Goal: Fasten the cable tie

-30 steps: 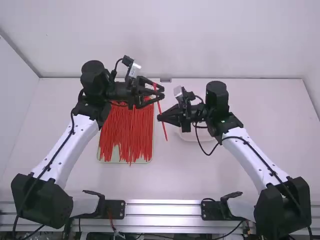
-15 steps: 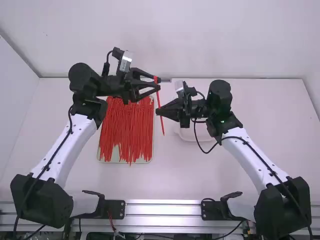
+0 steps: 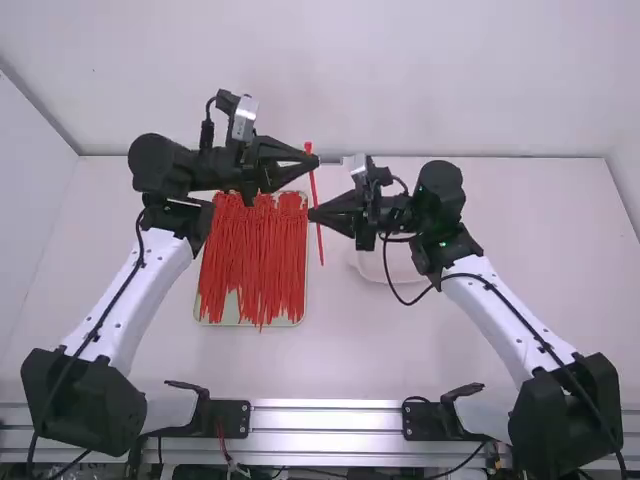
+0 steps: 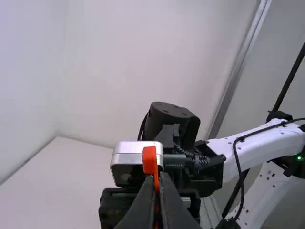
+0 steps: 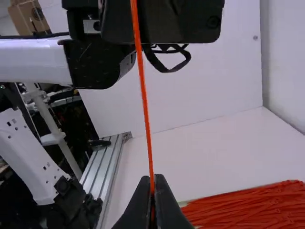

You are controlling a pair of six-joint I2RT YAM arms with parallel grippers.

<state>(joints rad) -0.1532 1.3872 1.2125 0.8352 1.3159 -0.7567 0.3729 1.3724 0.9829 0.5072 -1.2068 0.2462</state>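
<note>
Tie: one red cable tie, held in the air by both grippers, clear of the table. In the high view it stands nearly upright, a little tilted, with its head at the far end and its tail pointing down toward the table.
Tie, place: between the two arms, just beside the right edge of the pile, and left of the bowl.
Tie head: a small red block that sticks out just past the left fingertips in the left wrist view.
Left gripper: reaches in from the left, its jaws pressed together on the strap right under the head.
Right gripper: reaches in from the right, its jaws pinching the strap lower down, about mid-length. In the right wrist view the strap runs straight from this pinch to the left gripper.
Tail: hangs free beyond the right gripper's hold; whether its tip touches the table, I cannot tell.
Loop: not formed, the tail is not in the head.
Pile: many loose red ties lying side by side on a pale tray, under the left arm.
Bowl: white, on the table under the right arm's wrist.
</note>
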